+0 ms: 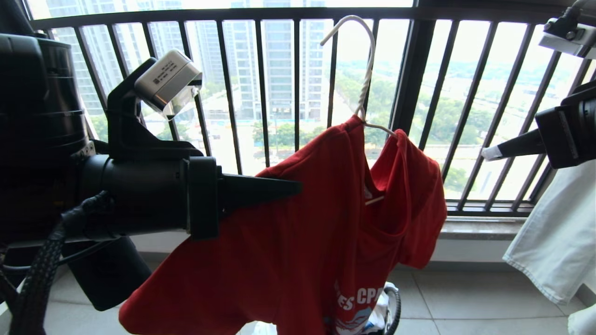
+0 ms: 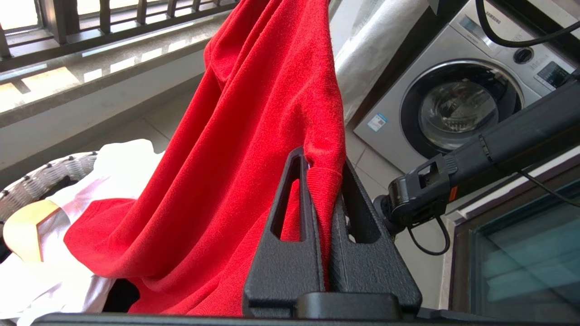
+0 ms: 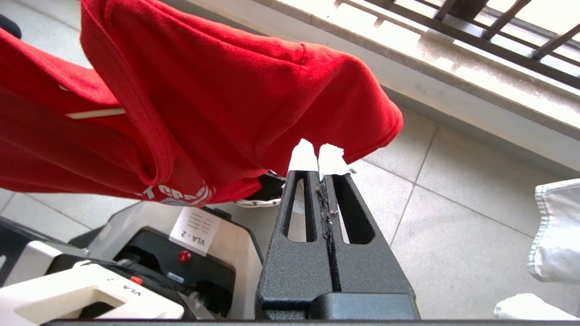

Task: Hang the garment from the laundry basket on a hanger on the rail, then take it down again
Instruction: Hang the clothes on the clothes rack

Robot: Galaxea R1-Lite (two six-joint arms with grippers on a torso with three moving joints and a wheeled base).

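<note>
Left gripper (image 2: 324,190) has its fingers clamped on the red garment (image 1: 298,260), already threaded on the white hanger (image 1: 368,70). Right gripper (image 3: 317,156) is closed, empty, just beside the sleeve. Rail unseen, so hanging's still ahead.

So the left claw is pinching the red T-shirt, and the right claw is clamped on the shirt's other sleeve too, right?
Not quite. The left gripper does pinch the red T-shirt, but the right gripper holds nothing: the right wrist view shows its fingers shut together on air, just short of the sleeve.
</note>
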